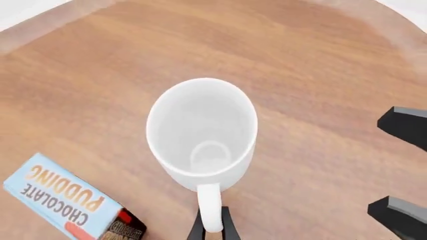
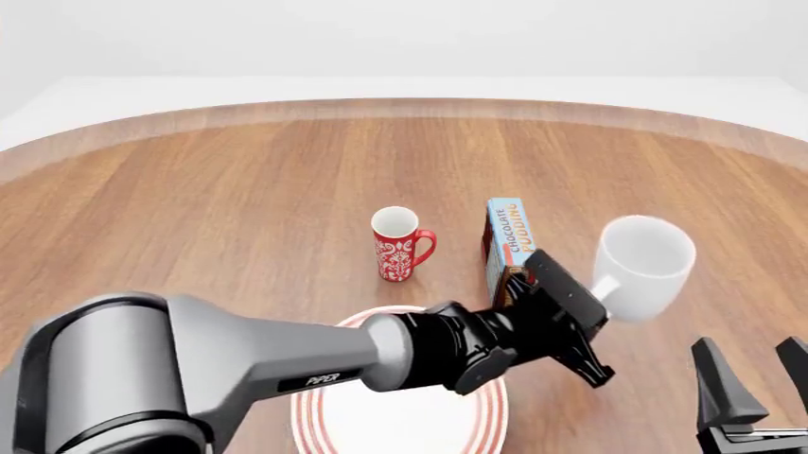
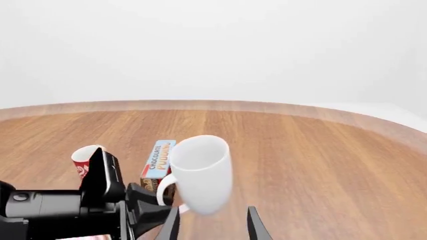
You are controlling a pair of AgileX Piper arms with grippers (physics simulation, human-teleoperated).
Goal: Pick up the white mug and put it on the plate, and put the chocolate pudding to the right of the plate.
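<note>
The white mug (image 2: 645, 265) hangs tilted above the table, right of the chocolate pudding (image 2: 508, 238). My left gripper (image 2: 596, 305) is shut on the mug's loop handle. In the left wrist view the mug (image 1: 202, 130) opens toward the camera, its handle pinched in the left gripper (image 1: 212, 227), with the pudding (image 1: 67, 197) lying beside it. The plate (image 2: 316, 426) lies near the front edge, largely hidden under my left arm. My right gripper (image 2: 751, 383) is open and empty at the front right; in its wrist view (image 3: 213, 227) it sits just below the mug (image 3: 200, 172).
A slim red mug with a white floral pattern (image 2: 400, 244) stands upright left of the pudding, behind the plate. The round wooden table's far edge (image 2: 404, 106) curves across the back. The right gripper's fingers (image 1: 407, 125) show in the left wrist view.
</note>
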